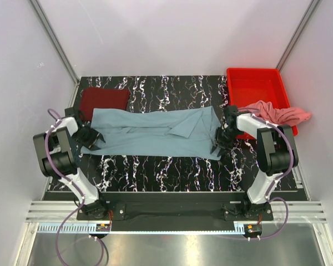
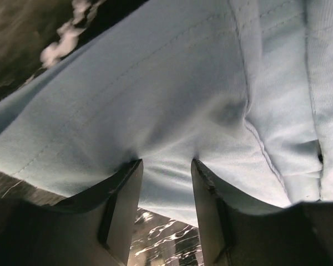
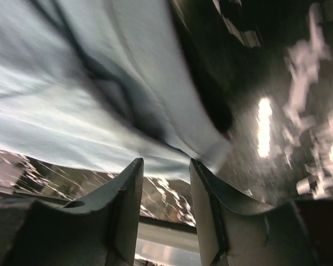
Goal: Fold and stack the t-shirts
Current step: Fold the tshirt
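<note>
1. Layout. The grey-blue t-shirt (image 1: 150,133) is spread lengthwise across the middle of the marbled table (image 1: 166,172), with 1 sleeve turned in towards its right end. The maroon t-shirt (image 1: 104,100) lies folded at the far left, touching the far left corner of the grey-blue one. The salmon pink t-shirt (image 1: 283,113) is draped unfolded over the near right rim of the red tray (image 1: 255,86) at the far right.

2. Grippers. The left gripper (image 1: 94,137) is set at the left end of the grey-blue t-shirt. In the left wrist view its fingers (image 2: 125,199) are parted, with cloth lying loose between the tips, so the hem is not pinched. The right gripper (image 1: 218,139) is set at the right end. Its fingers are narrowly parted with the hem at their tips, but blur prevents a hold from being confirmed.

3. Step in hand. The fold of the grey-blue t-shirt is judged to be in progress, with both ends addressed. 1 shirt is already folded and 1 is untouched.

4. Next move. A firm pinch at each end is required first. Both ends should then be raised together and level, so that the cloth is carried over without sagging or twisting.
</note>
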You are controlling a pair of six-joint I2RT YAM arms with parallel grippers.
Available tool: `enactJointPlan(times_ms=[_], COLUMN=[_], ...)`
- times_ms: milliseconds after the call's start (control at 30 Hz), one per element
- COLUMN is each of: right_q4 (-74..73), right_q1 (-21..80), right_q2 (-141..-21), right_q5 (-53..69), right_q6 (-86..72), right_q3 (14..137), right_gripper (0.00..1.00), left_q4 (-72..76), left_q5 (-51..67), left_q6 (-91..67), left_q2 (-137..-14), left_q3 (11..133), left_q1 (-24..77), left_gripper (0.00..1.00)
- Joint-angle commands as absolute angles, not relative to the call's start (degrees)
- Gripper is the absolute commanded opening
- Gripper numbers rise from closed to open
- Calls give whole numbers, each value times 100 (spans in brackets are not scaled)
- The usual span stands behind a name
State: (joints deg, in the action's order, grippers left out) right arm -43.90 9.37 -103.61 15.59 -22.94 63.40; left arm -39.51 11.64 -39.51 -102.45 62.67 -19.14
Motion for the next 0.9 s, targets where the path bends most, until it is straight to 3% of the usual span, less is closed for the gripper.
enactJointPlan(times_ms=[0, 267, 433, 867], right_q4=[-4728, -4739, -3519, -2250], right_q1=[923, 1002, 1291, 1564], right_q2=[-9785, -9061, -10035, -11803], right_q5=[1345, 2248, 3505, 3287], right_q6=[-2294, -2249, -3302, -3841], right_q3=[6047, 7055, 7549, 8217], right_gripper=[47, 53, 59, 58], left_q4=[-4474, -4684, -4746, -4755], left_q5=[510, -288, -518, -35], left_q6=[-3832, -3762, -3701, -2918], left_q2=[-9813, -8140, -7104, -6284], left_q3=[5522, 4975, 5018, 5125], left_q1=[-2004, -1224, -1011, -791], left_gripper=[48, 57, 63, 59])
